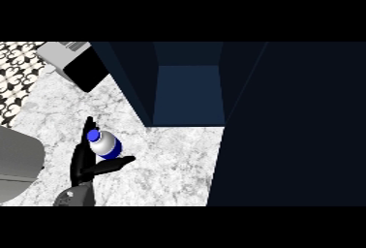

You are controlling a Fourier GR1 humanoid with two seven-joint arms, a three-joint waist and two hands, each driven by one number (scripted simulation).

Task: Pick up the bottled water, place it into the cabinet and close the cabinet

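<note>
The bottled water (105,145), white with a blue cap and a blue band, stands on the marble counter (172,164) in front and to the left of the cabinet. My left hand (83,164) is right beside it. Its fingers (87,131) stretch straight up along the bottle's left side and its thumb (114,164) points right just below the bottle. The hand is open and does not curl round the bottle. The dark blue cabinet (187,92) stands open at the back. Its door (293,126) swings out as a big dark panel on the right. My right hand does not show.
A white and black appliance (75,63) sits at the back left. A grey rounded object (16,162) lies at the left edge. Patterned tiles (14,72) cover the far left. The open door blocks the counter's right half.
</note>
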